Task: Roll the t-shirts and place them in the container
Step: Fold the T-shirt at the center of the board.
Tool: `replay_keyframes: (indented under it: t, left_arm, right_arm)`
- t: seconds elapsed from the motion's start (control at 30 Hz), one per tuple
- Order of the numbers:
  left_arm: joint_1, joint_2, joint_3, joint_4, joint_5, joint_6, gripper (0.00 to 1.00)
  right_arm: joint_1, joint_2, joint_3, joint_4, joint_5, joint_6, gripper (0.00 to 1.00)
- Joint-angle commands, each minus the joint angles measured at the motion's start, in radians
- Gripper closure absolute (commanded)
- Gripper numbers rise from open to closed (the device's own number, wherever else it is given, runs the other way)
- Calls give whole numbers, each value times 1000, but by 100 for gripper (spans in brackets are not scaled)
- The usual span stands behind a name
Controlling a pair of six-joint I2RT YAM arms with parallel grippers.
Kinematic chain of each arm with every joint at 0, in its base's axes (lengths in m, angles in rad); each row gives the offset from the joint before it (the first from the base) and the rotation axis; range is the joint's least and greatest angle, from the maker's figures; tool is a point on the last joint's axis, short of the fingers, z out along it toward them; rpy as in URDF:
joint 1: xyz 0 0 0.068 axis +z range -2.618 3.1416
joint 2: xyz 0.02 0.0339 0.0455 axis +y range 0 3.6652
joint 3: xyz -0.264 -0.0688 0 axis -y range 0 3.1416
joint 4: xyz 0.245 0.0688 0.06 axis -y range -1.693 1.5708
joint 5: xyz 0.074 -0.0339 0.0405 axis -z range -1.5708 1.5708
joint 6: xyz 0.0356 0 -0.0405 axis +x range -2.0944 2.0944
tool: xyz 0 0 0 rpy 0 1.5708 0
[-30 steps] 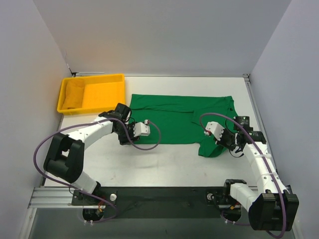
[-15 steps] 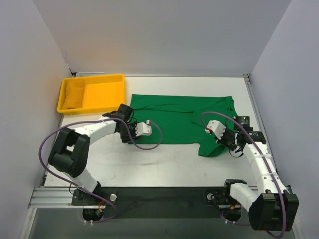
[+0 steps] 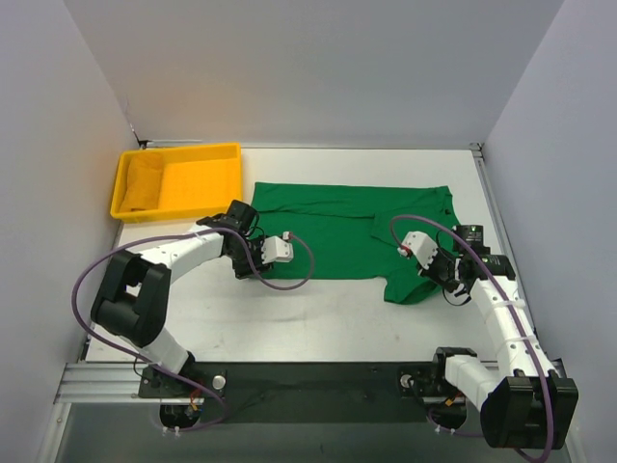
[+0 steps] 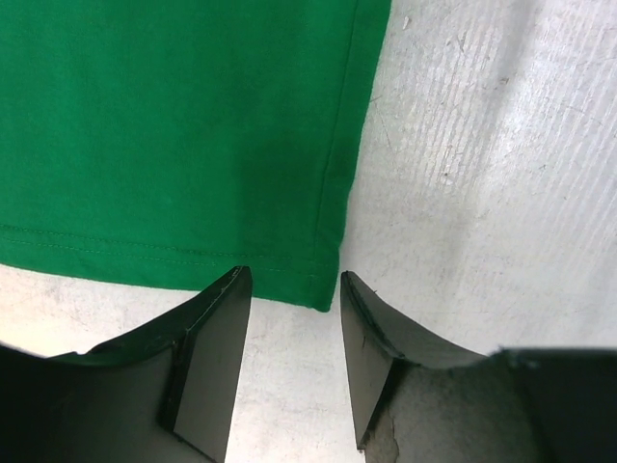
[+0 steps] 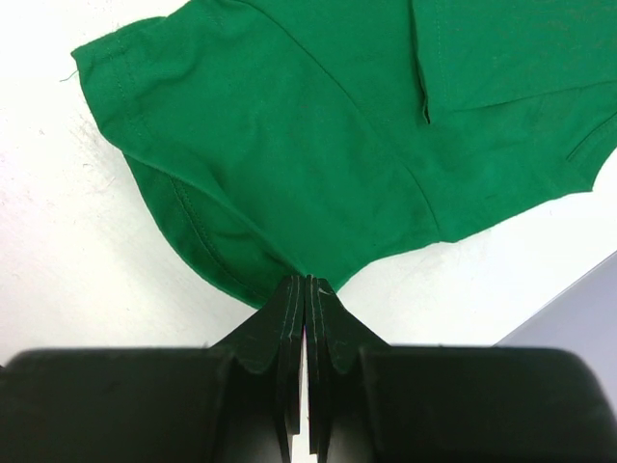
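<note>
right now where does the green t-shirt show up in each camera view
Top external: green t-shirt spread flat mid-table, right of the yellow tray.
Left wrist: fills the upper left; its corner sits between the tips of the open left hand.
Right wrist: covers the top; its edge runs into the shut right hand.
Shared landmark: the bare white table bordering the shirt's stitched hem.

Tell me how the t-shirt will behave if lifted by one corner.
Likely floppy: the t-shirt lies flat with a folded sleeve, so it should drape from any pinch. Pushed, it may bunch rather than slide, given creases near the right end effector.
</note>
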Motion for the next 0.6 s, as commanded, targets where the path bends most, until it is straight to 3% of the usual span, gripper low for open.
replay_keyframes:
  t: [0.0,0.27,0.43,0.57]
  left_arm:
    - [-8,22,26,2,-7,-8,47]
    - [-8,83,6,30,-66,14,52]
    - [-6,85,10,18,-80,19,94]
    - [0,71,23,-13,-80,31,100]
  right_arm:
    - [-4,-10,2,-17,14,30,100]
    - [-5,1,9,-14,26,23,100]
    - [-16,8,5,-1,39,56,100]
    - [-68,15,31,27,37,131,100]
